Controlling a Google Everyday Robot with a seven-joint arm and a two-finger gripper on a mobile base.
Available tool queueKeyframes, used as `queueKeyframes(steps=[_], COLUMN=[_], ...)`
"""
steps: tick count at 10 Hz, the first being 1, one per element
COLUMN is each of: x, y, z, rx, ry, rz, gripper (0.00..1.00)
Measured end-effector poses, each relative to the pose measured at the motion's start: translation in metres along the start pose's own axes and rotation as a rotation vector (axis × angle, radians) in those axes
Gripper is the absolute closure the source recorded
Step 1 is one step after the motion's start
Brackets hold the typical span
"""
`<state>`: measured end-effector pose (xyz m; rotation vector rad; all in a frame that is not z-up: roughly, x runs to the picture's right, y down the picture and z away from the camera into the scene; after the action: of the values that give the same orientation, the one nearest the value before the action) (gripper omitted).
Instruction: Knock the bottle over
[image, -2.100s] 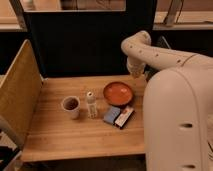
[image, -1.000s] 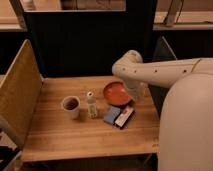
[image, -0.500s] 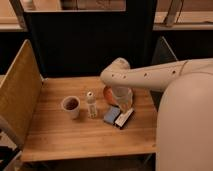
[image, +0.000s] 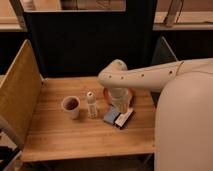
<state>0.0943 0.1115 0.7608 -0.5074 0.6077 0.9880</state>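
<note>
The bottle (image: 91, 105) stands upright on the wooden table (image: 75, 142), left of centre, with its white cap on top. It is in the same spot as in every earlier frame and has not been knocked over. Just to its left, apart from it, sits the white cup (image: 70, 106) with dark contents, which is also unmoved. To its right lie a blue packet (image: 111, 115) and a dark-and-white packet (image: 124, 118), side by side and touching. Behind them is the red bowl (image: 130, 97), partly hidden. The arm (image: 150, 76) has swept leftward. Two seconds ago it stood folded at the table's right rear edge, and now it reaches across from the right with its rounded end above the bowl. The gripper (image: 121, 103) hangs down over the bowl and the blue packet, near the bottle but not touching it. Whether it is wide or narrow cannot be told. The robot's pale body (image: 185, 130) fills the right foreground. A woven panel (image: 17, 95) walls the table's left side, a dark screen (image: 85, 40) stands behind it, and a dark angled panel (image: 163, 50) stands at the right rear.
</note>
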Motion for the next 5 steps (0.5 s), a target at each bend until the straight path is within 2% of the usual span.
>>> queueKeyframes(steps=[2, 3, 5], x=[0.003, 0.006, 0.011], y=[0.001, 0.023, 0.049], z=[-0.001, -0.004, -0.007], rx=[0.010, 0.021, 0.020], ry=[0.006, 0.016, 0.036], rz=[-0.015, -0.086, -0.163], gripper=[1.00, 1.00, 1.00])
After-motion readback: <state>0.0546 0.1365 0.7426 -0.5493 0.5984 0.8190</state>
